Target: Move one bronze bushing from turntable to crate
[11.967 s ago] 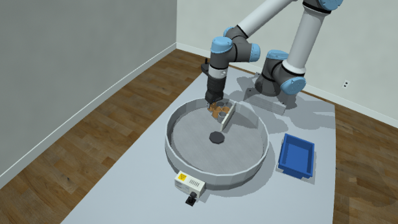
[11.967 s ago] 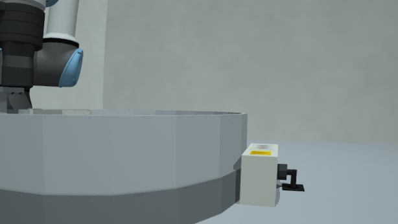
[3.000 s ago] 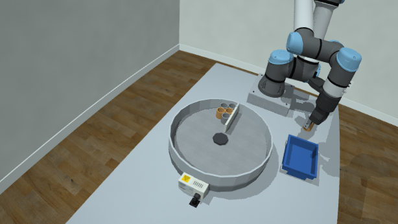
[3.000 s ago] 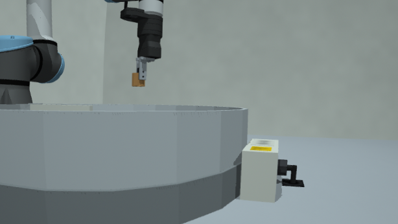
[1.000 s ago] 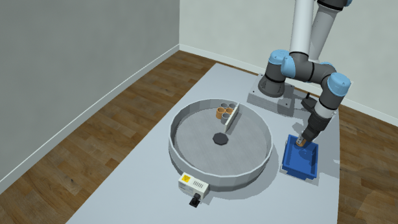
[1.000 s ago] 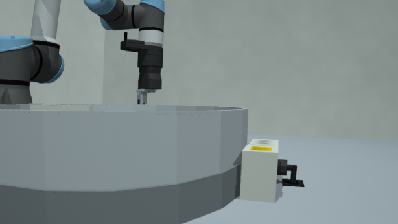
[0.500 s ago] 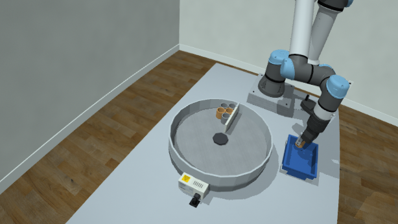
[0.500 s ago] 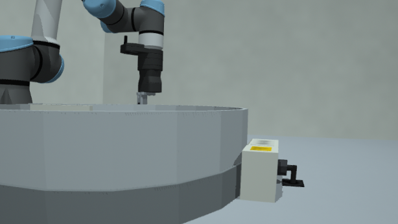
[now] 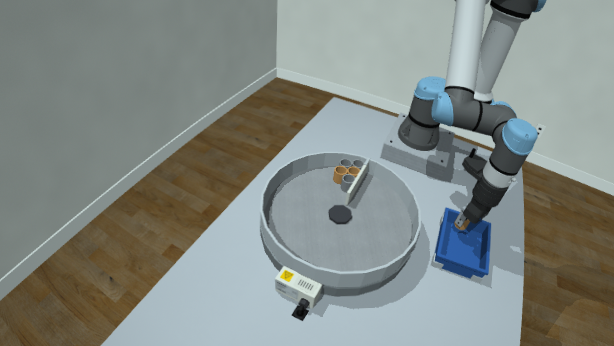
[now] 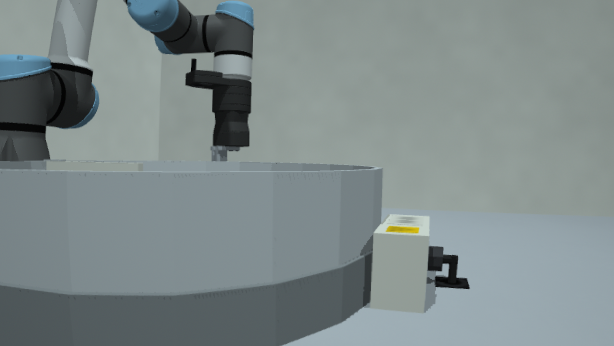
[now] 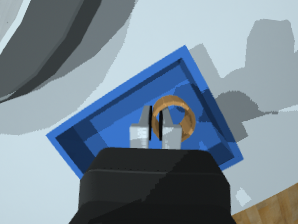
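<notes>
Pale table (image 9: 210, 295) (image 10: 525, 260) (image 11: 30, 165), wood floor around. Bronze bushing (image 9: 461, 226) (image 11: 172, 101) at the fingertips, at the crate's near-arm end; floor contact unclear. Gripper (image 9: 461, 219) (image 10: 219, 154) (image 11: 155, 116) pinching its wall, one finger inside the ring. Blue crate (image 9: 489, 242) (image 11: 117, 93) below gripper. Turntable (image 9: 345, 281) (image 10: 175, 230) (image 11: 40, 65) off to gripper's side, two bronze bushings (image 9: 339, 176) and three grey ones (image 9: 347, 183) by its white divider (image 9: 358, 181).
</notes>
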{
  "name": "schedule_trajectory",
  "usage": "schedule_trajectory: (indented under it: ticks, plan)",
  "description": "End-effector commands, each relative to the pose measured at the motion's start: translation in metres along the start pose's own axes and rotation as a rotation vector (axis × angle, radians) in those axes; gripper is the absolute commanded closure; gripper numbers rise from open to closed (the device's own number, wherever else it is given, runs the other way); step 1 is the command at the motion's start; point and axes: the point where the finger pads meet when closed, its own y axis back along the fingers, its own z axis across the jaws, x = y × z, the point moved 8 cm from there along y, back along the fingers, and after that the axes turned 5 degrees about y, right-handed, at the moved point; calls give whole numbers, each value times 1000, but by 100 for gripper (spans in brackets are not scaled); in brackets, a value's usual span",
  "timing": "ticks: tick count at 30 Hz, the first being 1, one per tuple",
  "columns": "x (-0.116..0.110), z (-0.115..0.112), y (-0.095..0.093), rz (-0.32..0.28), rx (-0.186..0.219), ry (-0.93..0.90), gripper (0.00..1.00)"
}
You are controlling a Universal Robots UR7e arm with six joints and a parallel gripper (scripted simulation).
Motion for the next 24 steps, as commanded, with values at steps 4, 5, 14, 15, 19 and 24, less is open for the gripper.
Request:
schedule_trajectory:
  ticks: [4,5,14,15,19,24]
  plan:
    - [0,0,-3,-1,1,0,100]
    - [0,0,-3,-1,1,0,100]
    - [0,0,-10,-1,1,0,100]
    - [0,0,-12,-1,1,0,100]
    - [0,0,-12,-1,1,0,100]
    - [0,0,-12,-1,1,0,100]
